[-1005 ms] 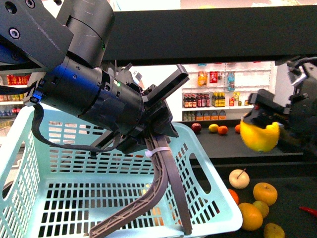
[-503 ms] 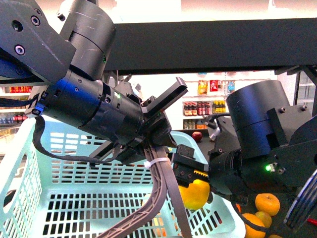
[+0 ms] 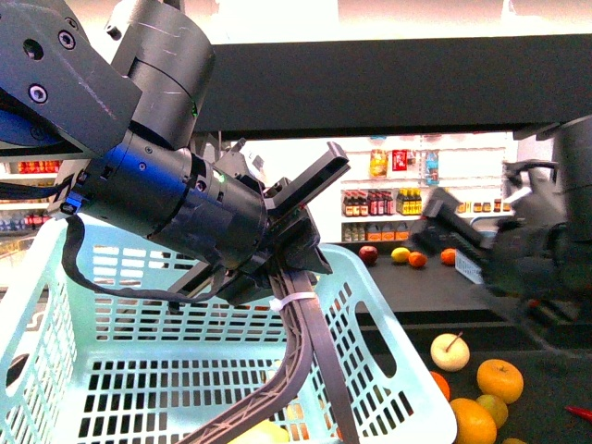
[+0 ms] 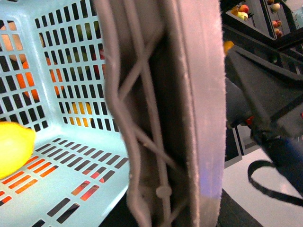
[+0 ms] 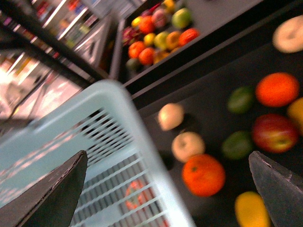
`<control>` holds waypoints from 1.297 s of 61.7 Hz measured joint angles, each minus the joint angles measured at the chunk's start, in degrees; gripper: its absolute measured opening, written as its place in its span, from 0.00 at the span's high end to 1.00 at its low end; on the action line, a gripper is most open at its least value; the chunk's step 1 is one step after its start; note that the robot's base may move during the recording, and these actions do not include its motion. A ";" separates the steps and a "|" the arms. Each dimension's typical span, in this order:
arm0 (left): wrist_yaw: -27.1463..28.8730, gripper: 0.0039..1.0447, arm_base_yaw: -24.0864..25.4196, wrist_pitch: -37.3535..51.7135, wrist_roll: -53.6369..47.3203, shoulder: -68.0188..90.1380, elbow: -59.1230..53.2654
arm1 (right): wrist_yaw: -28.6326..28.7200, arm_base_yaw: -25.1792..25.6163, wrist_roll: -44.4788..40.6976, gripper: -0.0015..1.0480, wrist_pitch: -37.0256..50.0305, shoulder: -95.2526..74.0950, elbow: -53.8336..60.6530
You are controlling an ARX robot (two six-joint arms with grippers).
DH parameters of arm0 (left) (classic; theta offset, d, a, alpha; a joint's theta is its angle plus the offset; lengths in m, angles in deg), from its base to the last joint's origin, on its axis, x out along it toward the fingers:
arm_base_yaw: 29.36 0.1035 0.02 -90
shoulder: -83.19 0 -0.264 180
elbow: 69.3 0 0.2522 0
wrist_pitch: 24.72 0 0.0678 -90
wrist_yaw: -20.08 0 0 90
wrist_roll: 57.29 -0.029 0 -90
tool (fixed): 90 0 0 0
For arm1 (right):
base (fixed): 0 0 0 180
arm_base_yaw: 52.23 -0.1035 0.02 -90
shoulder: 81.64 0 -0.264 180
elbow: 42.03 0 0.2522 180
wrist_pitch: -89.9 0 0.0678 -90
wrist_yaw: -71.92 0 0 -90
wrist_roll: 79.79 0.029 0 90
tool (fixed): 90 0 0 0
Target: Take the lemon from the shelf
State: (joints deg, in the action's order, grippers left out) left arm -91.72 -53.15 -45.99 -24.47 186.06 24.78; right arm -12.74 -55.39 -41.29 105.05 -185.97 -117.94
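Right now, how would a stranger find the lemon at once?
Find the big pale-blue slotted basket. On its floor lies the lemon. Bright yellow and smooth, it alone lies inside; other fruits show only through the slots.

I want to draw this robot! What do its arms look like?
Its left arm has fat black and dark grey round segments and a tiny green light. A black cable loops beside it. Its fingers are grey-brown ribbed strips, bound with a white zip tie. The right arm looks dark too, but blurry.

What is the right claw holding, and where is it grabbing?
Nothing. The right gripper is open and empty; the lemon lies loose in the basket.
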 joint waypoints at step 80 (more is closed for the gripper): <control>0.17 0.86 -0.11 0.00 -0.04 0.02 0.02 | -4.20 -8.02 -16.26 0.02 6.80 -48.02 -16.28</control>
State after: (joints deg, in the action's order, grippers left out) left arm -91.55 -53.26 -45.99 -24.51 186.08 24.80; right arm -16.93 -63.41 -57.55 111.84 -233.99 -134.22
